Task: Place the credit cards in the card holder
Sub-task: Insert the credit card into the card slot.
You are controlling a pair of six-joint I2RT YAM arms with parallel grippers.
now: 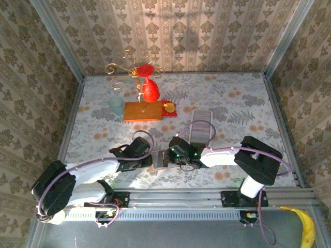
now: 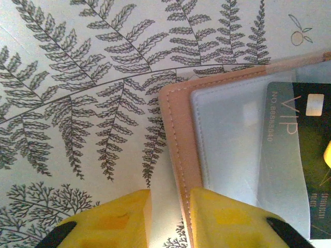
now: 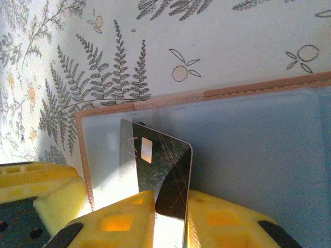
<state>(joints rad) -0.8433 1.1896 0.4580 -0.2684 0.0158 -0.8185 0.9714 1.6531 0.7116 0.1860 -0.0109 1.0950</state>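
My right gripper (image 3: 170,206) stood with its jaws slightly apart at a dark VIP credit card (image 3: 155,160), which lay slanted, one end in the clear sleeve (image 3: 243,144) of the open card holder (image 3: 258,87). My left gripper (image 2: 169,200) sat at the holder's leather edge, jaws narrowly apart. I could not tell whether it gripped.

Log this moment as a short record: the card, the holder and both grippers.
card holder: open, flat on the table
credit card: dark, lying slanted, far end at the card holder's clear pocket
right gripper: jaws slightly apart at the credit card
left gripper: jaws slightly apart at the card holder's edge
behind: white tray
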